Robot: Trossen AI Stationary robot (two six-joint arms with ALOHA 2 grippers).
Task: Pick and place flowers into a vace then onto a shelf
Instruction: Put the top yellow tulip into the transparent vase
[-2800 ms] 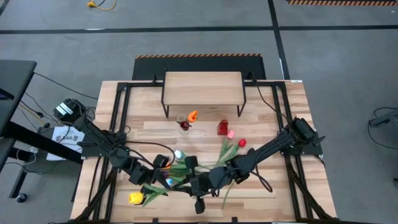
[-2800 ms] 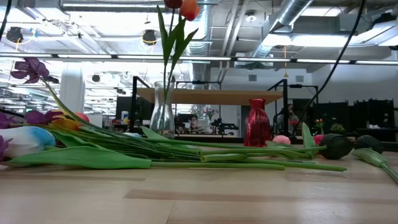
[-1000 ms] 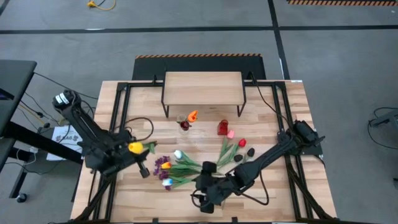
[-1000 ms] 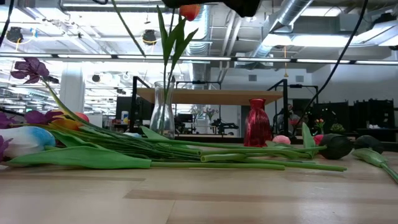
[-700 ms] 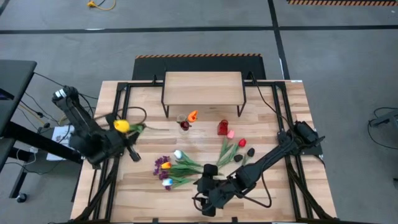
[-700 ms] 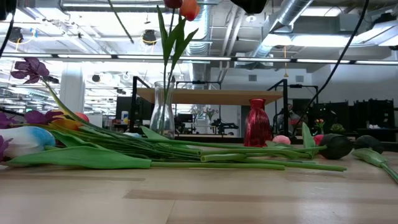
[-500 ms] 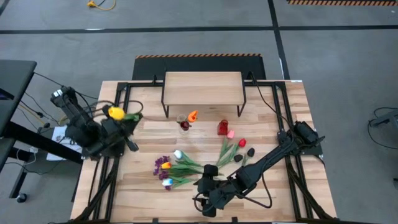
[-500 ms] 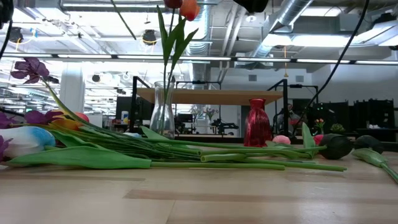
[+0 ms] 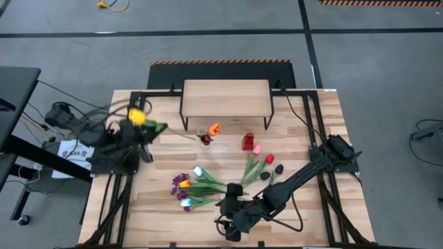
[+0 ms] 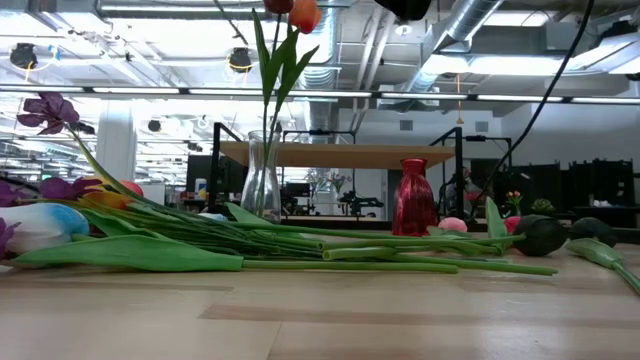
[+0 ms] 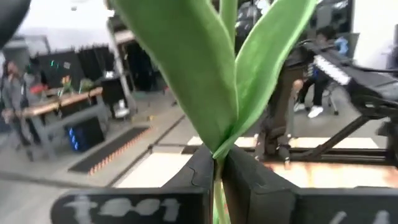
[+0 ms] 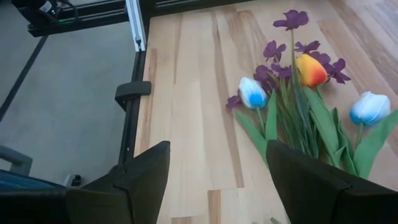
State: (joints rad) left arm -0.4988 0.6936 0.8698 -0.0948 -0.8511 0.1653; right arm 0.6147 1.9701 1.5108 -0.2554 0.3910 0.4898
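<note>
My left gripper [image 9: 145, 140] is up over the table's left part, shut on a yellow tulip [image 9: 136, 117] whose green leaves [image 11: 236, 68] fan out past the fingers. A clear glass vase [image 9: 204, 137] before the shelf [image 9: 225, 97] holds an orange and a dark red tulip. More flowers [image 9: 197, 187] lie flat on the table's middle, with purple sprigs [image 12: 292, 46] among them. Just on their near side hovers my right gripper [image 9: 230, 223], open, nothing between its fingers [image 12: 146, 180]. My left gripper pinches the yellow tulip's green stem [image 11: 216, 167] between its two fingers, just below where the leaves split off. The fingers lie across the stem. The tulip is lifted clear of the table, and its yellow head [image 9: 136, 117] stands beyond the gripper toward the far left.
A red vase [image 9: 248, 142] stands right of the glass vase. Pink, red and dark tulips [image 9: 266, 162] lie right of centre. Black frame rails [image 9: 131, 131] run along both table sides. Bare planks [image 12: 186, 124] stretch left of the pile.
My left gripper, still shut on the yellow tulip, has risen and swung toward the table's far edge and a little left, turning as it went. The tulip has gone with it, clear of the table. The flowers on the table have not stirred.
</note>
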